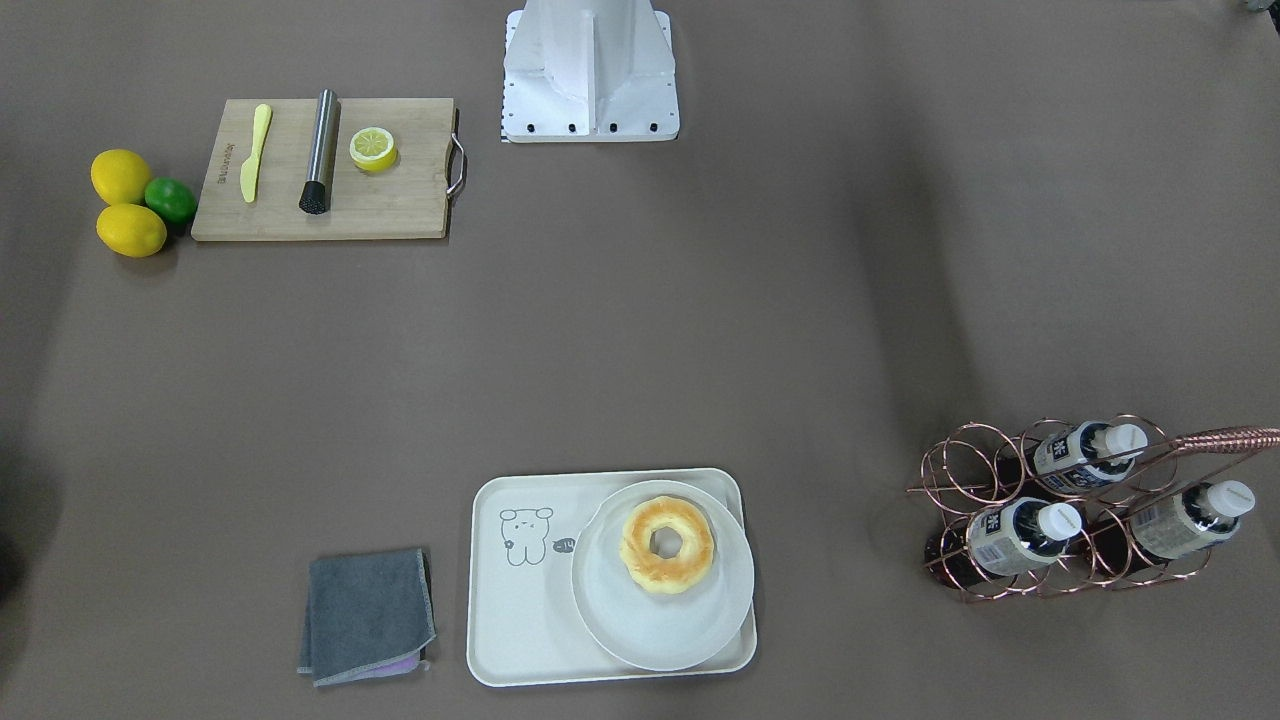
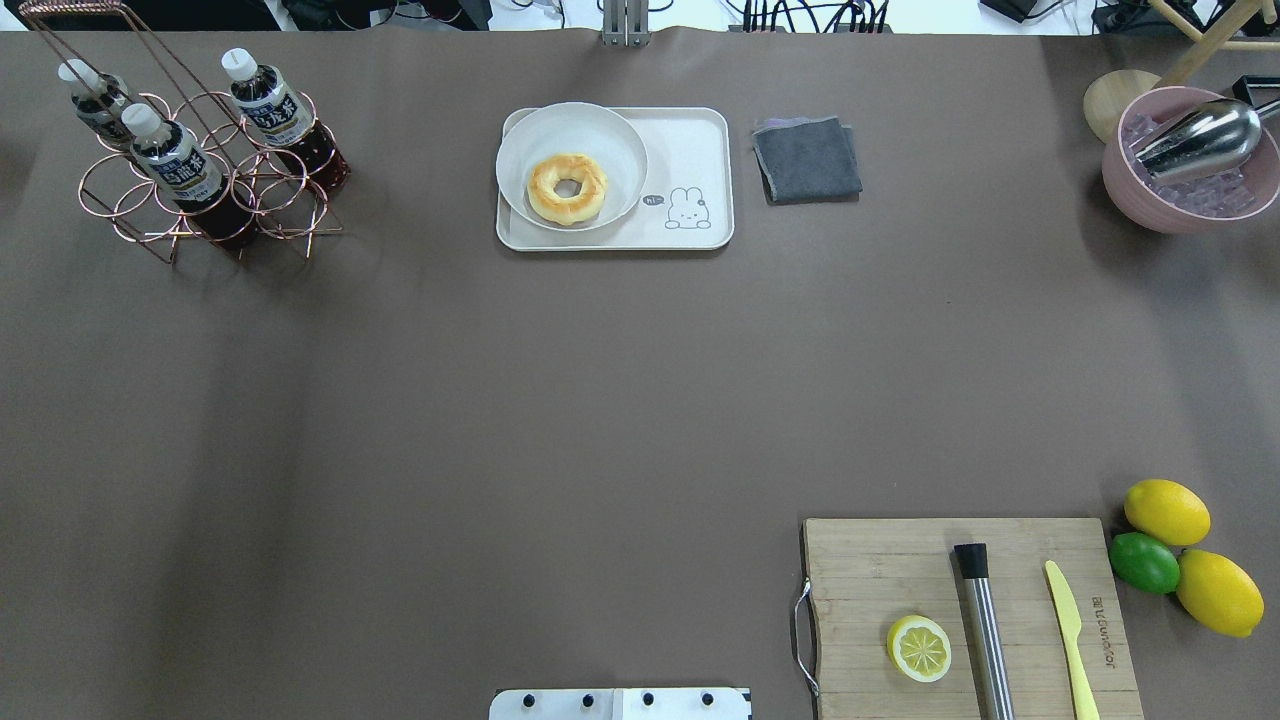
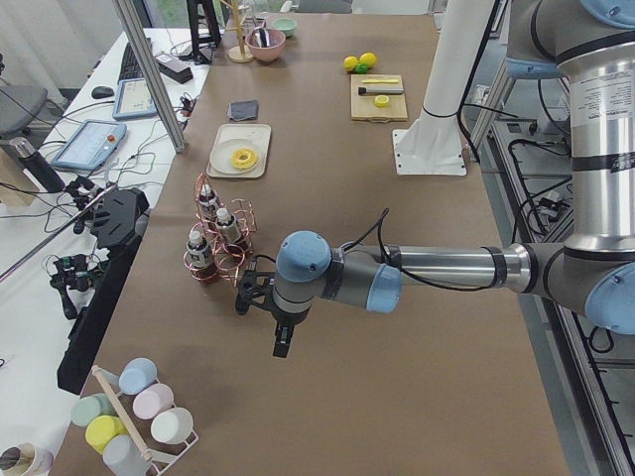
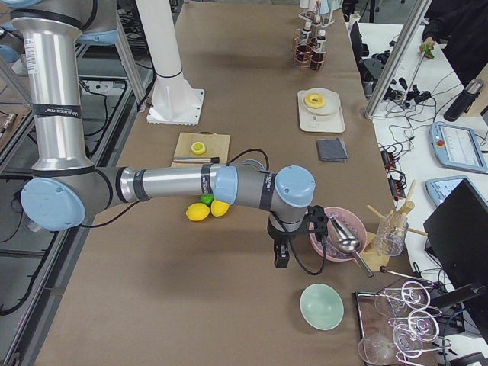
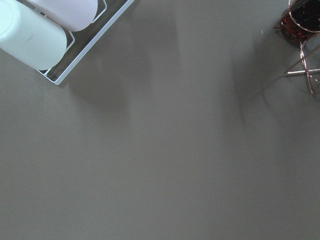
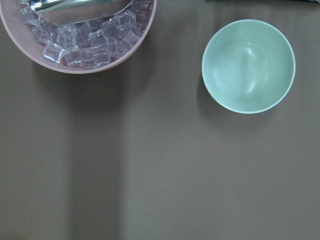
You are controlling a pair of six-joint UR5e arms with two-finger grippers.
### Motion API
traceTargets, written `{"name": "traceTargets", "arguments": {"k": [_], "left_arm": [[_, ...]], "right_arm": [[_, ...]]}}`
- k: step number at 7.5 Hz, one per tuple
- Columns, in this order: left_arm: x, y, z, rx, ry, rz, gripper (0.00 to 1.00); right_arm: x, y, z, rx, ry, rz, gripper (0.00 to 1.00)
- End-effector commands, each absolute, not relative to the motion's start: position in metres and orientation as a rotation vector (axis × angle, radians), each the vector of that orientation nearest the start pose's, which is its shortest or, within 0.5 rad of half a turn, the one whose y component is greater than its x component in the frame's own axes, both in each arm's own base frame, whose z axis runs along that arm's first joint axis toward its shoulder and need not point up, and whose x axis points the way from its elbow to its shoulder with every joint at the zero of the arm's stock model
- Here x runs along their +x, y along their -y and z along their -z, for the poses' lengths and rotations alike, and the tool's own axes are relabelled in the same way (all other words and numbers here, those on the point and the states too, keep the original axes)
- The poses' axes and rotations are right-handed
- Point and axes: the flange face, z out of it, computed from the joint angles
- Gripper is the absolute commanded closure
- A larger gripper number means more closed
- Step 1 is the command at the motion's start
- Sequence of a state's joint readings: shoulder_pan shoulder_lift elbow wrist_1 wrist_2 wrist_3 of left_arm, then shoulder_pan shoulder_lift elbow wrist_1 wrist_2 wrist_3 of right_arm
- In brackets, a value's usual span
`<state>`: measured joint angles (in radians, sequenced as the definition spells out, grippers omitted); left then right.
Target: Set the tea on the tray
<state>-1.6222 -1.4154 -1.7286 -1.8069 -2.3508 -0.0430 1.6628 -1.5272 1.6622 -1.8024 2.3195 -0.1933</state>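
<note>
Three tea bottles stand in a copper wire rack (image 1: 1215, 437) at the table's far left corner: one (image 1: 1020, 535), a second (image 1: 1085, 450) and a third (image 1: 1190, 515); they also show in the overhead view (image 2: 175, 160). The cream tray (image 1: 520, 620) (image 2: 690, 140) carries a round white plate (image 1: 640, 630) with a donut (image 1: 667, 545). My left gripper (image 3: 282, 342) hangs over bare table near the rack, seen only in the left side view; I cannot tell its state. My right gripper (image 4: 280, 255) hangs near the pink ice bowl (image 4: 335, 232); I cannot tell its state either.
A grey cloth (image 1: 365, 615) lies beside the tray. A cutting board (image 2: 960, 610) holds a lemon half, a muddler and a yellow knife, with lemons and a lime (image 2: 1145, 562) next to it. A green bowl (image 6: 248, 66) and pastel cups (image 5: 30, 40) sit at the table's ends.
</note>
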Motion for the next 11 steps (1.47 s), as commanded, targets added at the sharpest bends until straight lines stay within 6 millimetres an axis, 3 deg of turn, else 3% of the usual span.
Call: {"name": "traceTargets", "arguments": {"k": [1,4,5,8,9,10,11], "left_arm": [[-0.081,0.438,-0.623,0.247,-0.776,-0.026,0.02],[-0.069,0.441,-0.616,0.253,-0.78,-0.058,0.02],[-0.068,0.44,-0.585,0.308,-0.779,-0.081,0.02],[-0.037,0.438,-0.449,0.602,-0.779,-0.279,0.02],[-0.033,0.441,-0.439,0.68,-0.775,-0.316,0.02],[-0.013,0.462,-0.435,0.633,-0.829,-0.257,0.02],[-0.002,0.474,-0.418,0.546,-0.927,-0.101,0.02]], "right_arm": [[0.111,0.492,-0.614,0.02,0.753,0.062,0.0],[0.114,0.491,-0.612,0.025,0.751,0.059,0.0],[0.113,0.489,-0.614,0.023,0.751,0.058,0.0],[0.121,0.48,-0.611,0.035,0.75,0.046,0.0],[0.121,0.48,-0.611,0.035,0.752,0.046,0.0],[0.121,0.479,-0.613,0.032,0.751,0.043,0.0],[0.121,0.481,-0.61,0.036,0.75,0.045,0.0]]}}
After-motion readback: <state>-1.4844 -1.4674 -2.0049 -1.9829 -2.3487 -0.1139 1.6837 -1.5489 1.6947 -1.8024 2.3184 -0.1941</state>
